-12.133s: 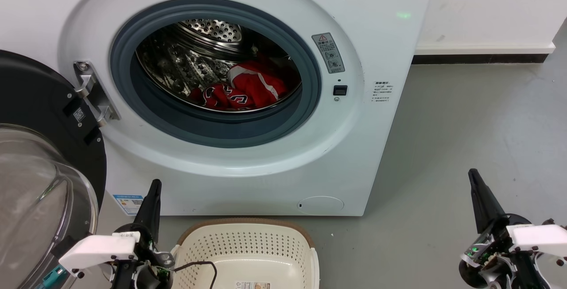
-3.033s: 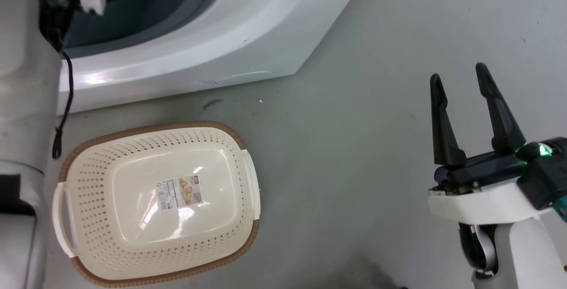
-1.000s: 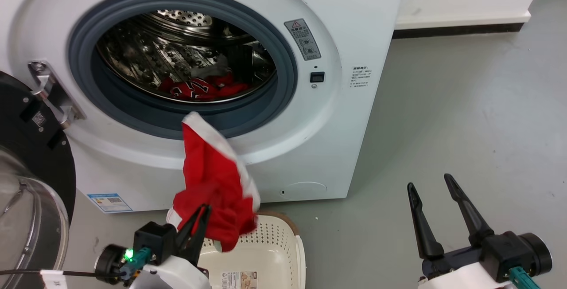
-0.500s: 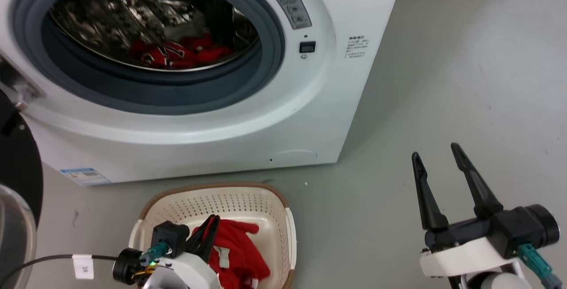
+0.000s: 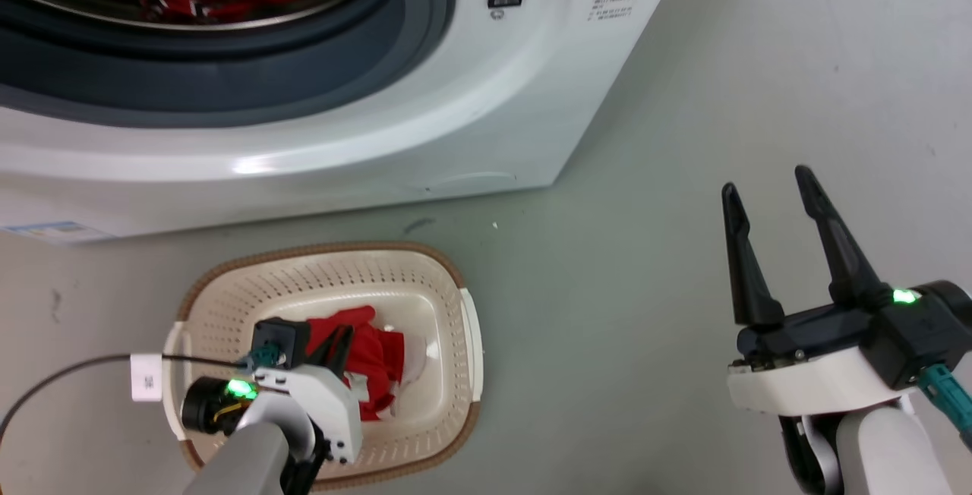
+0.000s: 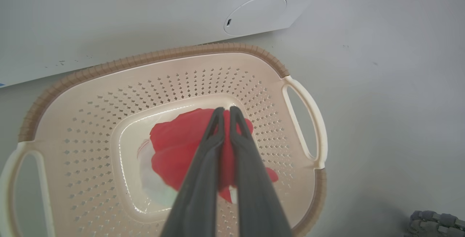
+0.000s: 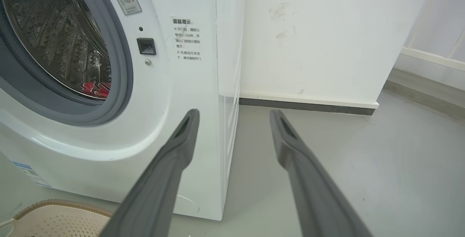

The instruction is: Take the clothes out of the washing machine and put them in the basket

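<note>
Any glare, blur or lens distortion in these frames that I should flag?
Head view: the washing machine has a glare streak on its curved lower front. Left wrist view: the red garment looks soft and washed out, the basket rim bows from the wide lens. Right wrist view: the right gripper near the lens is soft, the machine's label sharp.

Floor [image 5: 683,100]: smooth grey-green surface, matt, with small dark specks and scuffs, across the right half of the head view. Wall [image 7: 327,29]: white, faintly smudged, upper centre of the right wrist view. Skirting [image 7: 308,103]: white strip over a dark band at the wall-floor joint. Lighting: soft, even.
</note>
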